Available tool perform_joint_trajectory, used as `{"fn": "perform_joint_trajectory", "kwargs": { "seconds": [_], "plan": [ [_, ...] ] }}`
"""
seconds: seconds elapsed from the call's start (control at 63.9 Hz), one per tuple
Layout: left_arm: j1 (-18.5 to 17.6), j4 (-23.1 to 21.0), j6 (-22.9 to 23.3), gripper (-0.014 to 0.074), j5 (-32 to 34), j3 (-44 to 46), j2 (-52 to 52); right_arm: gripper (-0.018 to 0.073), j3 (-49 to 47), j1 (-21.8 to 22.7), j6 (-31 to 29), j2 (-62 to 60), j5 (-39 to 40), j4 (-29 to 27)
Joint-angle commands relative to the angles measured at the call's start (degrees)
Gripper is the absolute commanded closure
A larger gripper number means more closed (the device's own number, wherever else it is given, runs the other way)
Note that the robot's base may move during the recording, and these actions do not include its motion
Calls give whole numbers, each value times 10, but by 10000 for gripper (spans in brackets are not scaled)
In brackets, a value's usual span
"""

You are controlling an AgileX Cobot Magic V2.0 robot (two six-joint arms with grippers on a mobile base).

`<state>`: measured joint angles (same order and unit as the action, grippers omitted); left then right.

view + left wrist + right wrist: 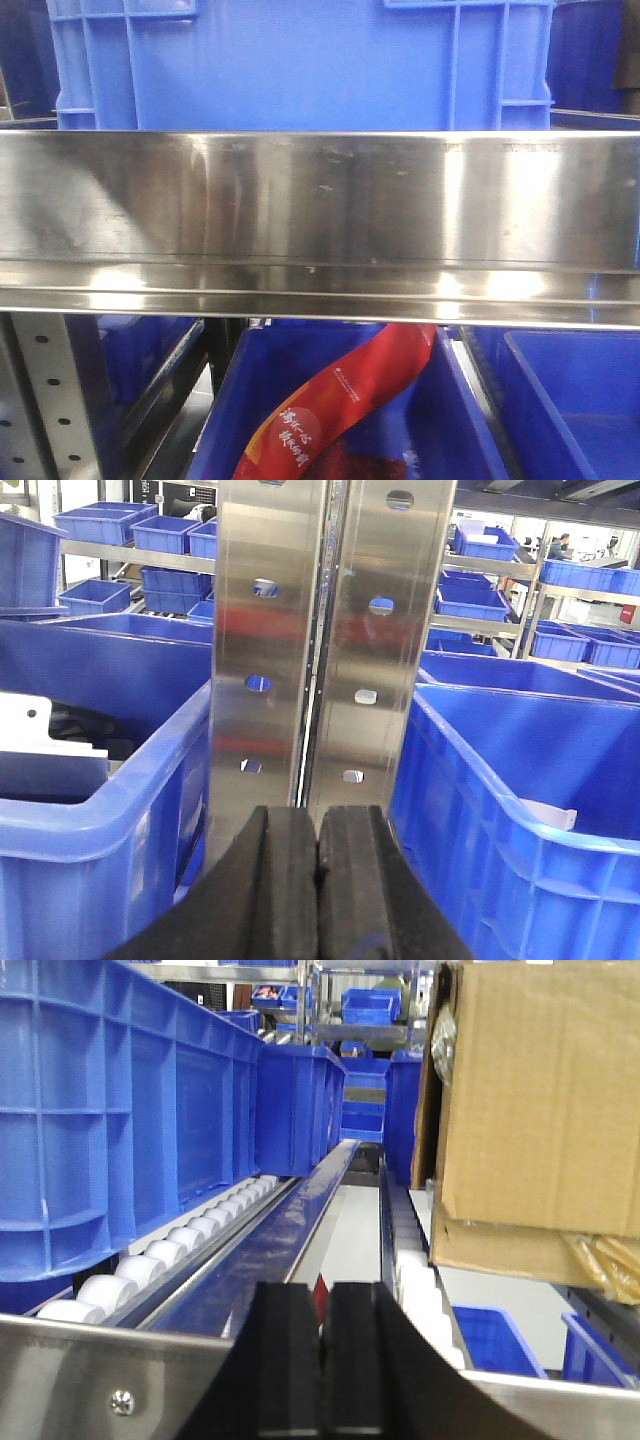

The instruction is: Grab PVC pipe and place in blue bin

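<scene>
Left black two-finger gripper (318, 880): pads pressed together, holding nothing, facing a perforated stainless-steel rack upright (330, 640) between two blue plastic bins (90, 820).

Right black two-finger gripper (322, 1370): fingers nearly closed on a thin gap, empty, aimed along a white roller track (200, 1235) beside a brown cardboard box (540, 1090).

PVC pipe: not identifiable in any view; location cannot be told.

Front view: brushed steel shelf rail (320, 215), red printed soft packet (340, 400) lying in a lower blue bin (440, 420).

Handling estimate: probably light, rigid, smooth, prone to rolling and slipping; best gripped mid-length, across the diameter.
</scene>
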<state>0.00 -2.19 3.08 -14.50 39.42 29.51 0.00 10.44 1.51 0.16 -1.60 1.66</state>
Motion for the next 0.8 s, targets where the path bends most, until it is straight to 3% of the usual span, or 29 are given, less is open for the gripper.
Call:
{"fn": "perform_joint_trajectory", "kwargs": {
  "seconds": [0.0,0.11,0.783],
  "plan": [
    [3,1,4,707,12,0,-3,727,0,4,-5,-2,13,-4],
    [3,1,4,707,12,0,-3,727,0,4,-5,-2,9,-24],
    [3,1,4,707,12,0,-3,727,0,4,-5,-2,10,-24]
  ]
}}
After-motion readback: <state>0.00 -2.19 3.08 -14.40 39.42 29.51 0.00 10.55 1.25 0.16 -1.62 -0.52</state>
